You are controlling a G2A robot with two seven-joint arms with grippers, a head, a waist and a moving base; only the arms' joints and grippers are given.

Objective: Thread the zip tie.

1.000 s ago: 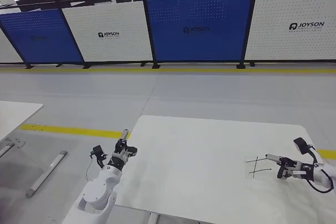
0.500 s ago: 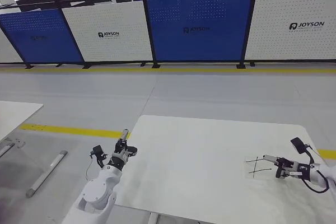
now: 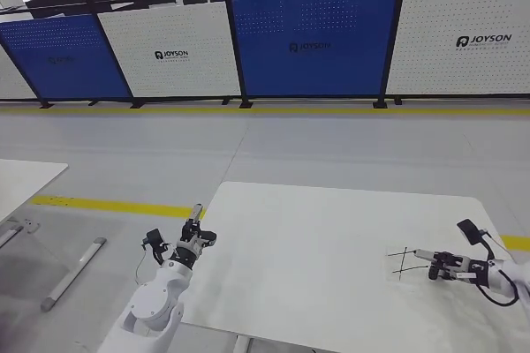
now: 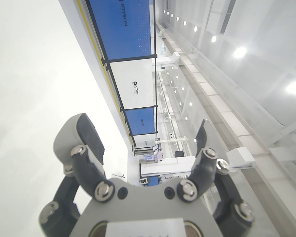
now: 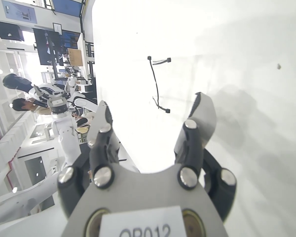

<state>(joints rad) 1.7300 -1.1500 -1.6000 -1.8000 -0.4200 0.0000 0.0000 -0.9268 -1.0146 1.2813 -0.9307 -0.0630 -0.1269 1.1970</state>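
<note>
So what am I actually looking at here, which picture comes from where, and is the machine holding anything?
It is a robot with two arms, each ending in a two-fingered hand. The wide picture comes from a camera above its arms, looking down at a white table. The other two come from cameras on its wrists, so each shows its own hand up close. The left hand sits at one edge of the table, open and empty. The right hand is at the other side, also open and empty, just beside a few thin black zip ties that lie crossed on the table.

Apparently open room around zip ties (image 5: 156, 85)
</note>
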